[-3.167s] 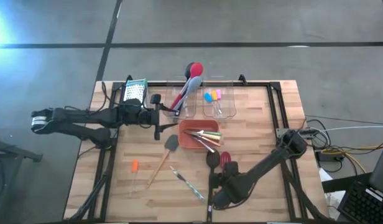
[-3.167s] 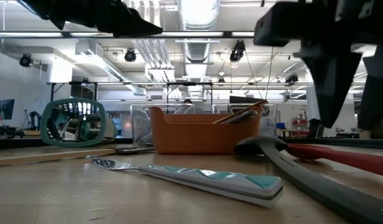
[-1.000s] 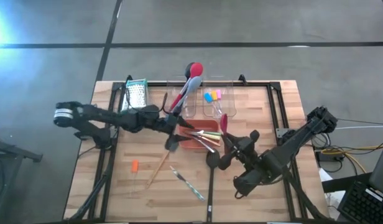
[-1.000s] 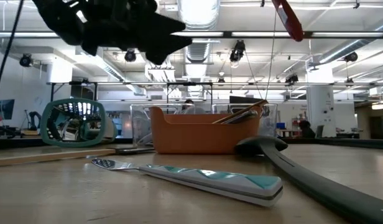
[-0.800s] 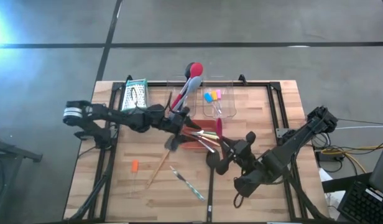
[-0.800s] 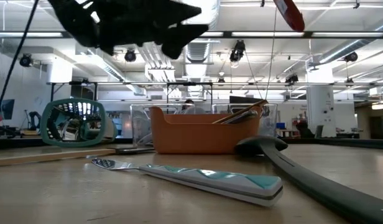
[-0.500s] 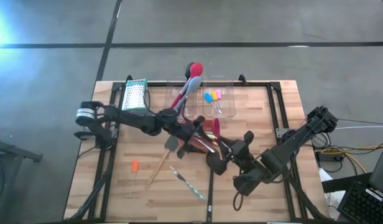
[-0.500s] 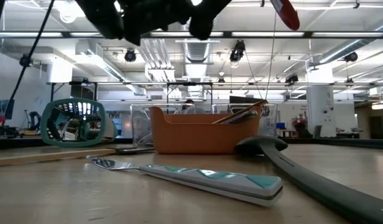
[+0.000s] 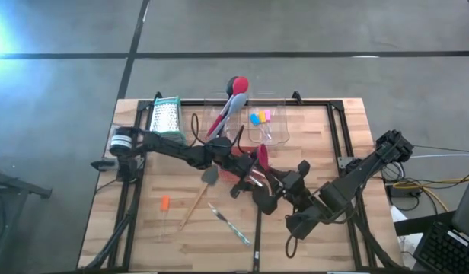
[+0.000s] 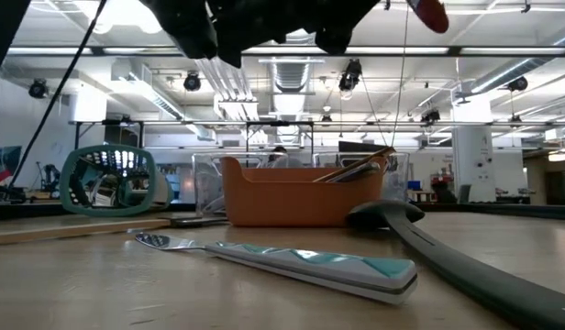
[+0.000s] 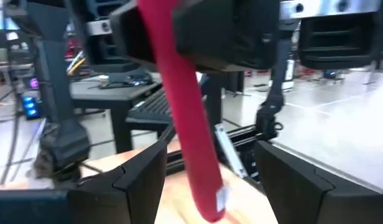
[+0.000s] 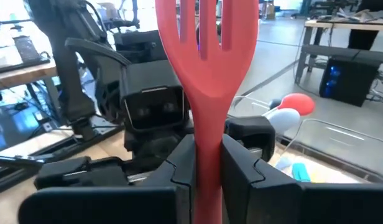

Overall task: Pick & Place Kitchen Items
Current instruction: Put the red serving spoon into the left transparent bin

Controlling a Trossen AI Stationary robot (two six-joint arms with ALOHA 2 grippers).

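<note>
Handover looks close: left gripper (image 11: 204, 180), fingers spread wide, has reached the red slotted plastic spatula (image 12: 207, 68) clamped upright in the right gripper (image 12: 207, 165) mid-tabletop.

Light wooden slatted table (image 9: 326, 137). On it: orange plastic tray (image 10: 292, 203), clear tubs (image 9: 269, 131), teal-trimmed metal grater (image 9: 165, 116). Also wooden-handled grey spatula (image 9: 199, 192), teal-patterned knife (image 10: 292, 259), small orange piece (image 9: 165, 202).

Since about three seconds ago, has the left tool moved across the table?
Yes. In the high view the left tool has travelled rightward, from beside the box grater to over the orange tray, meeting the red slotted spatula.
</note>
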